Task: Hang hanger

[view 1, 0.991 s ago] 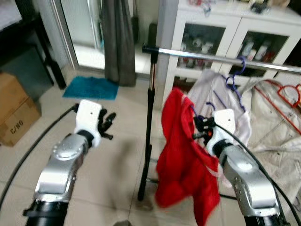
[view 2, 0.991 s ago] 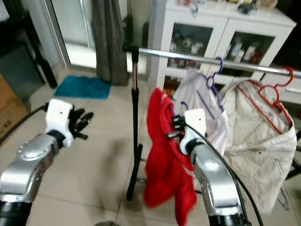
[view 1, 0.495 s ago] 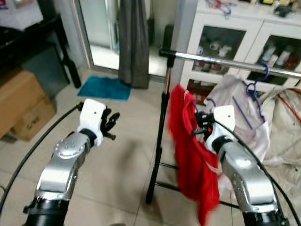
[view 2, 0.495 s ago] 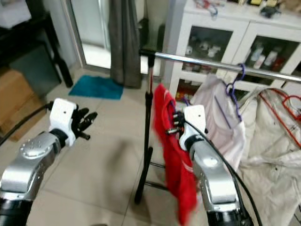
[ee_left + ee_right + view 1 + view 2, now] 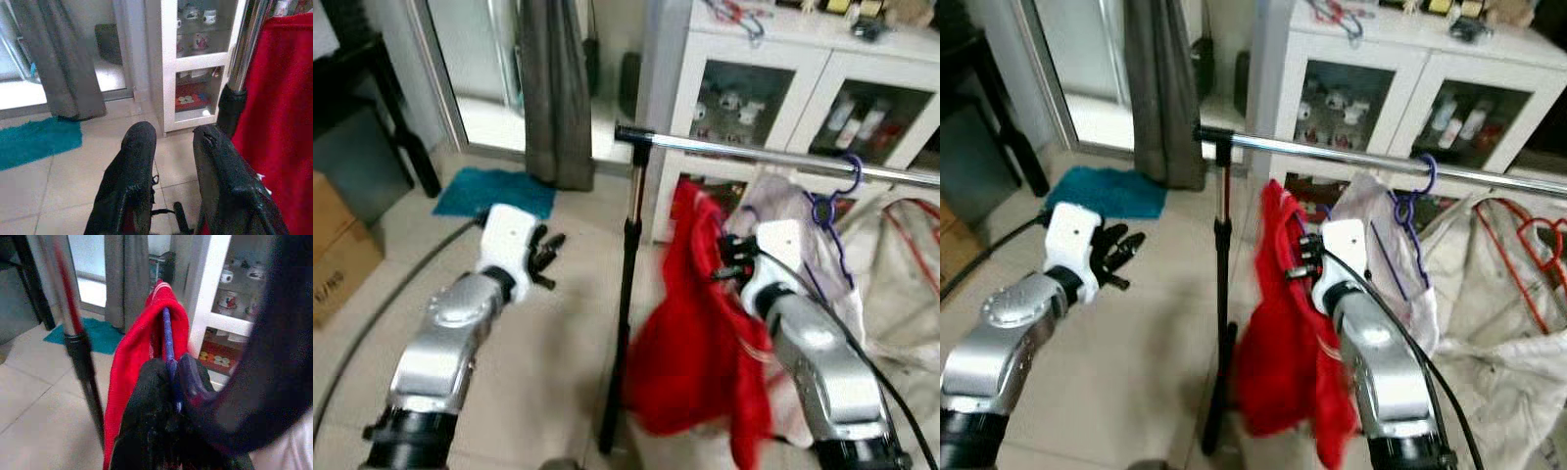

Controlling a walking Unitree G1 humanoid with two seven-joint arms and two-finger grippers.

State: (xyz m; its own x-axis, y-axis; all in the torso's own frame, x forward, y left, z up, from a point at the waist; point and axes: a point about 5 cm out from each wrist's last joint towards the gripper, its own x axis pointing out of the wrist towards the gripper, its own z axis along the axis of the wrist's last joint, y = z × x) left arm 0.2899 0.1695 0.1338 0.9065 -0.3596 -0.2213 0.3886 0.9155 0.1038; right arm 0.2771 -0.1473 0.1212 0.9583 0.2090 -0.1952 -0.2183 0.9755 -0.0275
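Right gripper [image 5: 1301,262] clamped on the purple hanger [image 5: 168,342], red garment [image 5: 1283,352] draped over it and swinging wider at the hem than half a second ago, now bunched toward the upright pole [image 5: 1221,323]. Whole scene shifted since then, so mostly camera motion; hanger held just below and near side of the rail [image 5: 1371,159], not yet hooked. Probably mid-carry, lift to the rail next. Open stretch of rail between the pole end at left and the hung purple hook [image 5: 1413,191] with its pale garment [image 5: 1386,264] at right; narrow slot, snag risk either side. Left gripper [image 5: 544,257] idle over bare floor far left, fingers [image 5: 134,166] apart.
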